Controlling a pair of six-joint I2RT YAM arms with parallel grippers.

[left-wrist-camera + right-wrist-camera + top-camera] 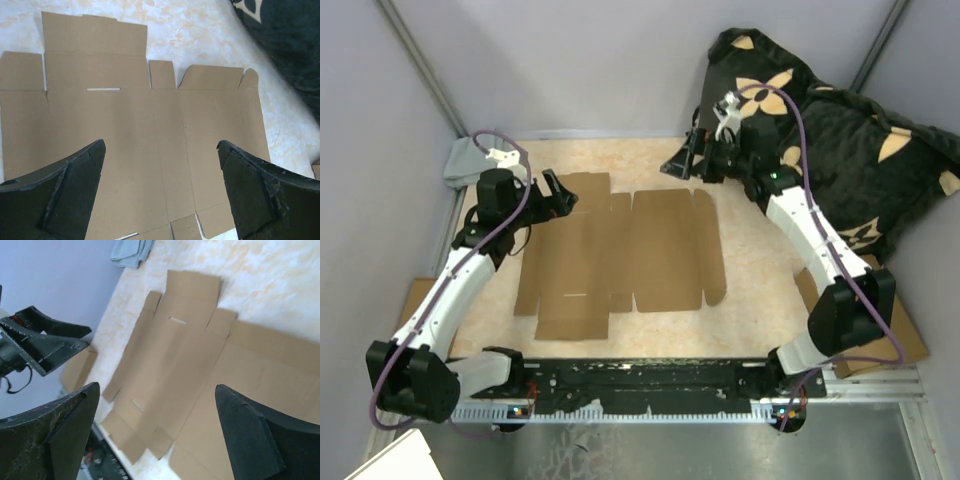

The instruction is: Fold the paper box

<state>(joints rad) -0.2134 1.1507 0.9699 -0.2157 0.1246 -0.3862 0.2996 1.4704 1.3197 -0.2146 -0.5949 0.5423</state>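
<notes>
The paper box [620,250] lies as a flat die-cut brown sheet with flaps and creases in the middle of the table. It fills the left wrist view [140,125] and the right wrist view [200,355]. My left gripper [560,195] is open and empty, hovering over the sheet's far left corner; its jaws [161,145] stand wide apart above the cardboard. My right gripper [685,160] is open and empty, above the table just past the sheet's far right edge, its jaws [156,387] wide apart. The left gripper also shows in the right wrist view [45,340].
A black cushion with tan flowers [840,130] fills the far right corner. A grey cloth [465,160] lies at the far left. Brown cardboard boxes lie at the right edge [900,330] and the left edge [415,295]. Grey walls enclose the table.
</notes>
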